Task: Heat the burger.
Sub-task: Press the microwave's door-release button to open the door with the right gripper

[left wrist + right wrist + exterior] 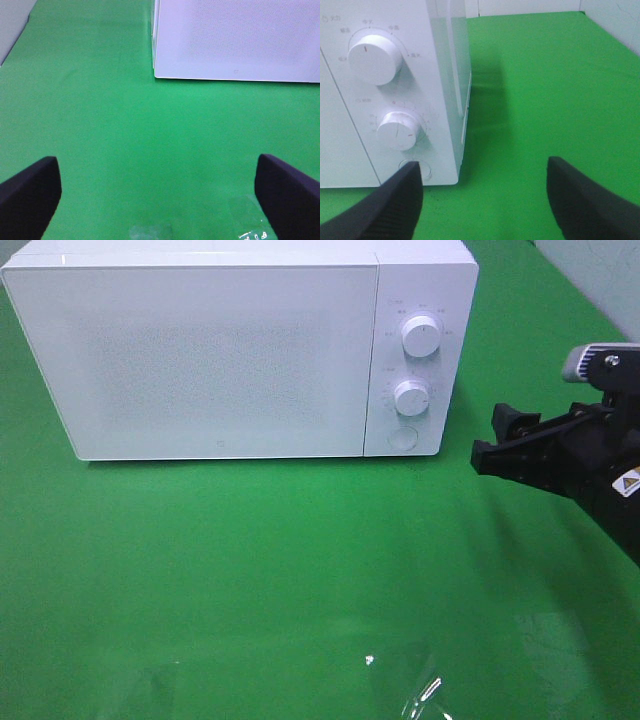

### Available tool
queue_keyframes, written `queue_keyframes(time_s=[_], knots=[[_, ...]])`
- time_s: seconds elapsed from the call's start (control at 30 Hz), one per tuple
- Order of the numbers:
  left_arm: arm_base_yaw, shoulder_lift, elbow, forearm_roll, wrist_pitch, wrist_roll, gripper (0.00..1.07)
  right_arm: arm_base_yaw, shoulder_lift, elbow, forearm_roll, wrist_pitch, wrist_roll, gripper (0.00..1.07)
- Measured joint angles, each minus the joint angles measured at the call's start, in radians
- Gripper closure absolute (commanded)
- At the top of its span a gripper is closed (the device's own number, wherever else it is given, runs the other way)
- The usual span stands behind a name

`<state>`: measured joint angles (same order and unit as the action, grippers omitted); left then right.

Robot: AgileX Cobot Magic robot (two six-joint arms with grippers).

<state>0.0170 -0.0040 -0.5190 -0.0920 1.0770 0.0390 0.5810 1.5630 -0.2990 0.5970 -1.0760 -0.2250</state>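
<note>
Left gripper (157, 200): spread wide, nothing between its dark fingers (30, 197); it shows in its own wrist view only, above bare green cloth, well short of the microwave's front.
Green cloth (250, 570): covers the whole table; the microwave stands on it toward the back.
Microwave (200, 265): white box, set left of centre and squarely facing the high camera.
Door (190, 360): shut, flush with the body; its pale speckled front shows nothing of the inside.
Burger: not seen in any view; I cannot tell where it is, nor whether the microwave holds it.
Upper dial (421, 336): round, white, on the control panel at the microwave's right end.
Lower dial (411, 397): just below the upper one.
Round button (402, 437): at the foot of the panel, under the lower dial.
Clear glinting patch (420, 695): lies on the cloth at the near edge; too faint to tell what it is.
Right gripper (488, 438): fingers (395, 205) apart and gripping nothing; it hangs just right of the control panel, not touching it, pointing toward the dials.
</note>
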Motion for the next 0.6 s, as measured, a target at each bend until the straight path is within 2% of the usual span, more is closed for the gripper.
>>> queue_keyframes(time_s=[0.1, 0.23, 0.4, 0.47, 0.6], knots=[[0.000, 0.000, 0.000, 0.000, 0.000, 0.000, 0.10, 0.019, 0.006, 0.000, 0.016, -0.006, -0.001, 0.38], [0.000, 0.000, 0.000, 0.000, 0.000, 0.000, 0.10, 0.119, 0.052, -0.002, 0.086, -0.052, -0.002, 0.38], [0.000, 0.000, 0.000, 0.000, 0.000, 0.000, 0.10, 0.156, 0.075, -0.015, 0.115, -0.057, -0.002, 0.38], [0.000, 0.000, 0.000, 0.000, 0.000, 0.000, 0.10, 0.193, 0.106, -0.053, 0.136, -0.059, -0.002, 0.38], [0.000, 0.000, 0.000, 0.000, 0.000, 0.000, 0.10, 0.202, 0.136, -0.087, 0.136, -0.058, -0.002, 0.38]])
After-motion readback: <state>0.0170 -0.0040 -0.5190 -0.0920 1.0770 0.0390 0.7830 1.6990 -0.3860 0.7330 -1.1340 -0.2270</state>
